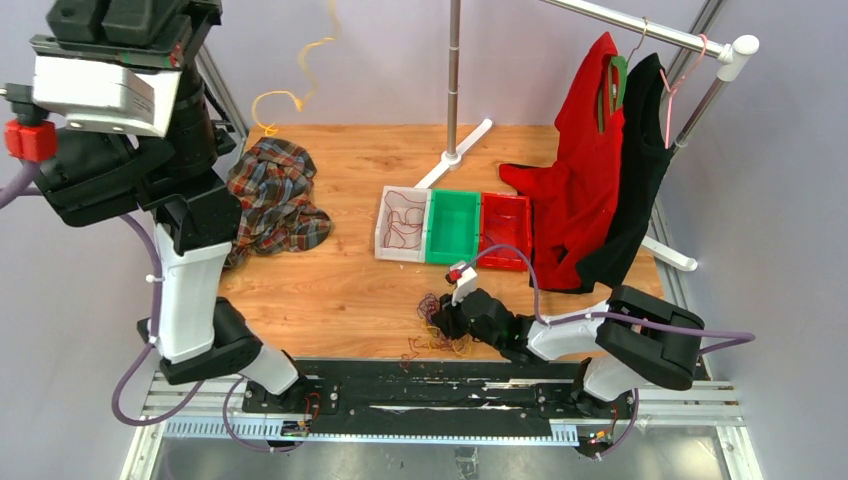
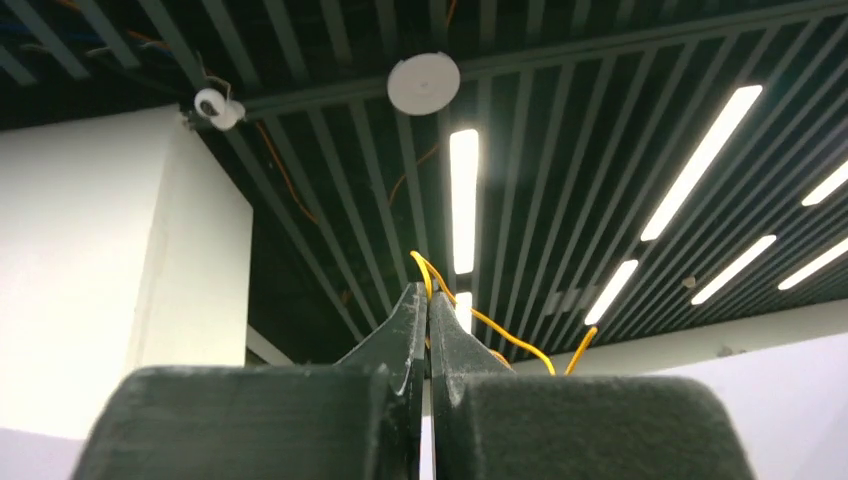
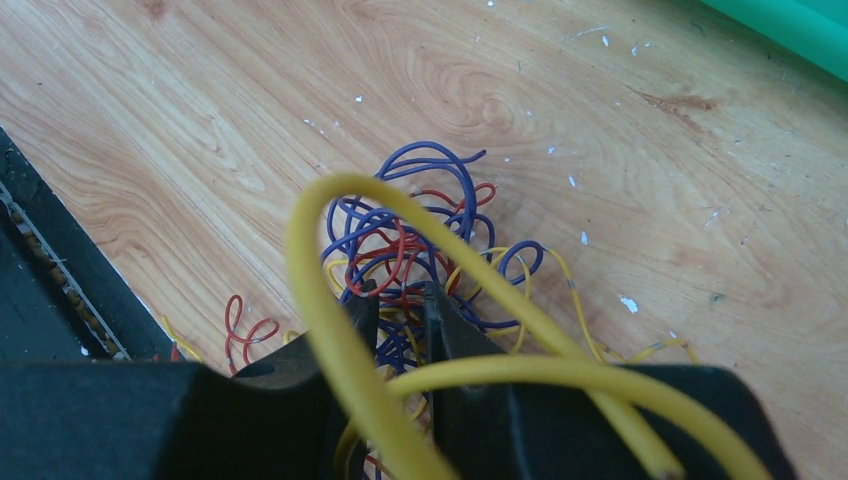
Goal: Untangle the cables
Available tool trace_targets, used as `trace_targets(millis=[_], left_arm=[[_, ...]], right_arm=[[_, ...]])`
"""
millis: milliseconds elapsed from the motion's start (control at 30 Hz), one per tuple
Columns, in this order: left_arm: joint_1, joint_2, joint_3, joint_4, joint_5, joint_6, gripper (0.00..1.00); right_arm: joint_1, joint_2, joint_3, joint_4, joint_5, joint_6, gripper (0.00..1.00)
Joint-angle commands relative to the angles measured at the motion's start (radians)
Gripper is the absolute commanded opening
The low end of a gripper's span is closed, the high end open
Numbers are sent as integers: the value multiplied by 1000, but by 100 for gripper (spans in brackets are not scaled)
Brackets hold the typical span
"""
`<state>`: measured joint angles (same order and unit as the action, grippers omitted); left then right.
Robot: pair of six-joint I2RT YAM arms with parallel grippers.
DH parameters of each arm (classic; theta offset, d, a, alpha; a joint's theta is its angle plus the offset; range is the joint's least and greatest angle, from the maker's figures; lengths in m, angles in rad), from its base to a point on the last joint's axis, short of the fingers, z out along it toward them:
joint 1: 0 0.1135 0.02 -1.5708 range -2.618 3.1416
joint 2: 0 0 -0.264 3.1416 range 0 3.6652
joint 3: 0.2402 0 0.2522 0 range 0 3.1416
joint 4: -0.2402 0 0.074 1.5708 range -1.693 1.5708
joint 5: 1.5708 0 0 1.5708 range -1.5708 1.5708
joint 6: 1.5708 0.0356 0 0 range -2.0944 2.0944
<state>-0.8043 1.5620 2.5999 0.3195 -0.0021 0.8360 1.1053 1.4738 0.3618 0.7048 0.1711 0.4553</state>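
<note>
**Snag risk: yellow strand looped over the right claw.**
The left claw, raised high, was clamped on a yellow strand. The right claw sat in the cables, fingers narrowly apart, grip not determinable. Further lift could catch the loop on that claw and drag the bunch. A plaid cloth lay far to its left and three trays just beyond it; neither obstructed.

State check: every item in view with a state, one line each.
left tool, raised, shut on yellow cable
right tool, low in tangled bunch, grip unclear
white bin, holds loose red cable
green bin, looks empty
plaid shirt, crumpled
red garment, hanging
</note>
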Motion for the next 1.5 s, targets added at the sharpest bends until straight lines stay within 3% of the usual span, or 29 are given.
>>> trace_targets(millis=[0,133,367,667,933,1467], left_arm=[[-13,-130,-228,129,63,69,0],[-13,-277,-530,128,75,5,0],[-13,-353,-751,106,44,-54,0],[-34,-367,-985,82,99,-133,0],[-42,-234,-1006,87,68,-158,0],[-25,-42,-914,166,34,-146,1]], right_arm=[[19,-14,-12,-23,36,11,25],[19,-78,37,-128,55,0,32],[18,-241,98,-297,105,-44,44],[18,-366,-27,-300,199,30,34],[18,-490,-150,-338,268,149,24],[18,-533,-167,-409,334,157,22]])
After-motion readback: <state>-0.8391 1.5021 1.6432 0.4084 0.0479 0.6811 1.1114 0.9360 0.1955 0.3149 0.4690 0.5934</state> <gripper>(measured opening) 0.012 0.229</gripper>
